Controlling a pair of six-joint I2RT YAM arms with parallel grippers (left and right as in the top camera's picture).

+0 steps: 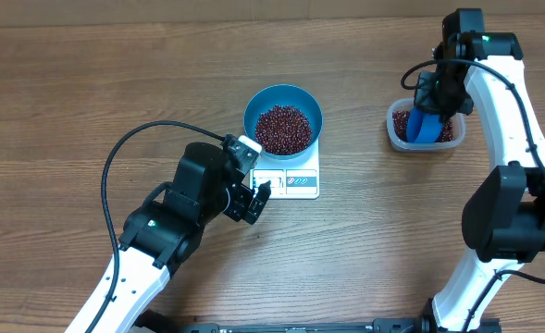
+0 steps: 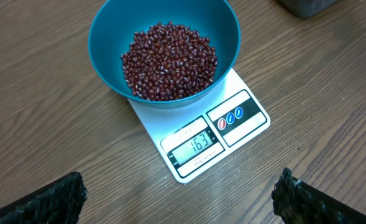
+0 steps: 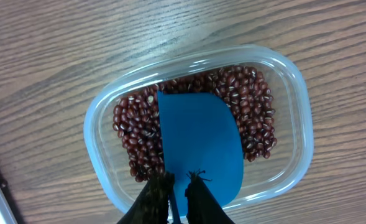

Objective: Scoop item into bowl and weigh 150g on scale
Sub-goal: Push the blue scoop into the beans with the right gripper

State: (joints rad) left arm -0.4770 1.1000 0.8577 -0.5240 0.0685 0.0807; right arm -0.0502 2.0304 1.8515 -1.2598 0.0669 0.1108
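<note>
On the scale [image 2: 198, 124] — seemingly 163, bowl [image 2: 108, 37] of beans [image 2: 169, 61]

Bright, even light from overhead falls on a wooden table [image 1: 68, 111], leaving only soft, faint shadows. The scale [image 2: 155, 121] display reads crisply. Pale highlights streak the clear tub [image 3: 297, 124] rim; the blue scoop [image 3: 201, 143] in it looks flat, evenly lit. The fingers [image 2: 46, 202] of the left gripper [image 2: 183, 202] are dark and blurred.

surface: wooden table [image 1: 87, 92] | on it: white scale [image 1: 295, 178], clear tub [image 1: 392, 129] | scale and tub well apart
</note>
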